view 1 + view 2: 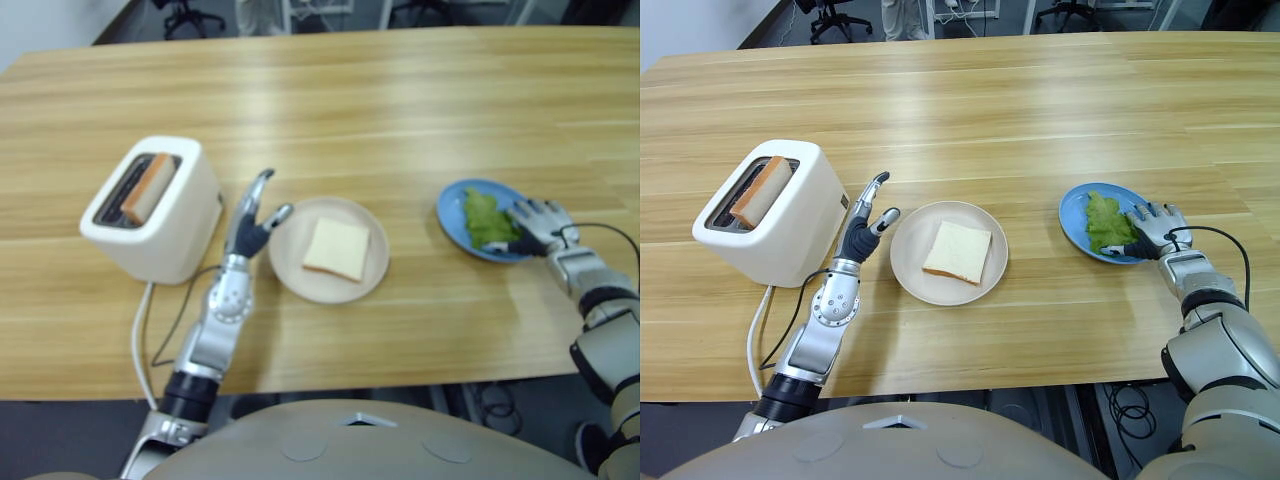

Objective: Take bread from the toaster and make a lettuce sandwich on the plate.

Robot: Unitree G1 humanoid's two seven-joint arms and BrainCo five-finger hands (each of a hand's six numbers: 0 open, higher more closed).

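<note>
- One slice (957, 251) is sitting on your plate (912, 274) mid-surface; the second slice (762, 190) is waiting in the toaster (790, 240), left side.
- Your left hand (860, 235) is hanging open; your right hand (1157, 230) is touching the lettuce (1100, 222) toward the right edge, grip unclear.

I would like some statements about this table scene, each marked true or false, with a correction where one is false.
1. A slice of bread lies on the cream plate. True.
2. The toaster is empty. False: a second slice stands in one of its slots.
3. The lettuce lies on the blue plate. True.
4. The left robot hand holds bread. False: it holds nothing and is between the toaster and the cream plate.
5. The right robot hand is at the toaster. False: it is at the blue plate, by the lettuce.
</note>
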